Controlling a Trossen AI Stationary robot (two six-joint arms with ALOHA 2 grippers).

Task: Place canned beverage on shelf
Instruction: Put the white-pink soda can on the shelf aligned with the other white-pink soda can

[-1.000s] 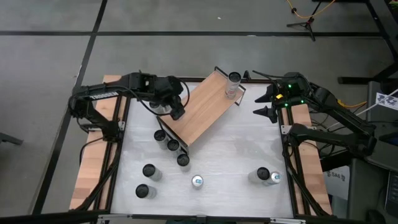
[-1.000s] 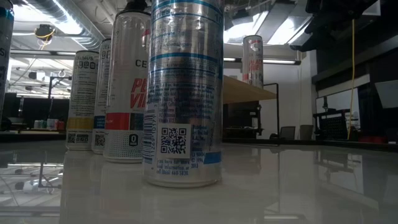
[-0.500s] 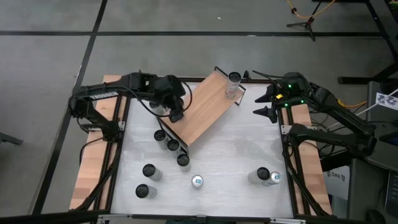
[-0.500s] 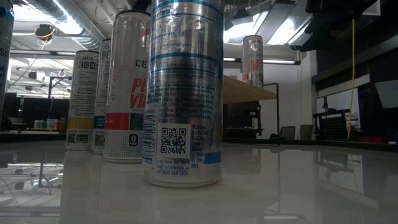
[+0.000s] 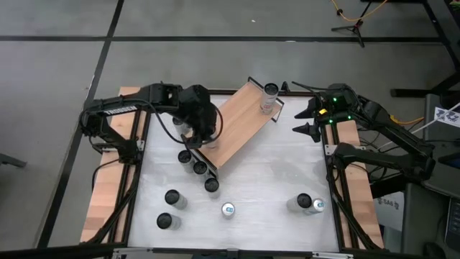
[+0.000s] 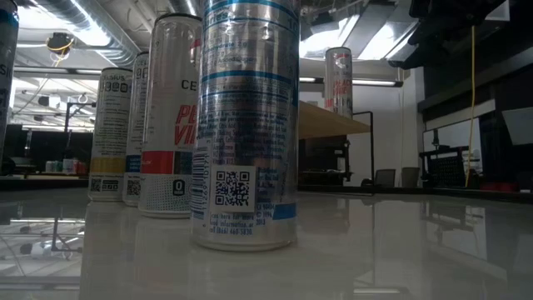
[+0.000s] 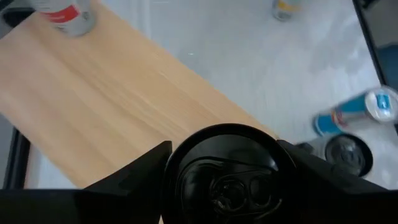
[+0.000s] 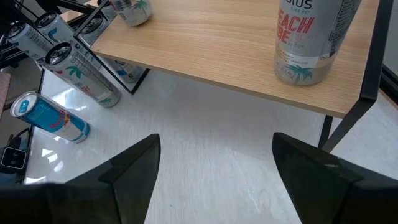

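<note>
The long light-brown wooden shelf with thin black frame ends (image 5: 241, 122) lies slantwise across the far middle of the white tabletop (image 5: 273, 173), one end nearer the left arm and the other pointing far and right.

You are partway through, by my reading. One tall silver can with red lettering (image 5: 269, 92) already stands upright on the board's far right end. A second can, a round dark-topped metal one (image 7: 227, 177), sits over the board's near left end, in the left gripper (image 5: 198, 133). The left wrist view shows that gripper's two fingers pressed against either side of the can, so take it as gripped. Whether its base rests on the wood yet, you cannot tell from above. The right wrist view suggests it stands on the board or just above it.

What looks left for this can is to set it firmly, let go and lift clear without tipping it.

Nine more cans wait on the tabletop:
- A row of three dark-topped cans (image 5: 199, 167) just beside the shelf's near left corner.
- Two dark cans (image 5: 169, 208) nearer and to the left.
- One blue-topped can (image 5: 228, 209) near the middle.
- A pair of cans (image 5: 309, 203) near and right.
- One can left of the shelf, partly under the left arm.

None of the cans shows what is inside it.

The right gripper (image 5: 305, 119) waits off the shelf's right end, its jaws wide apart with nothing between them.
</note>
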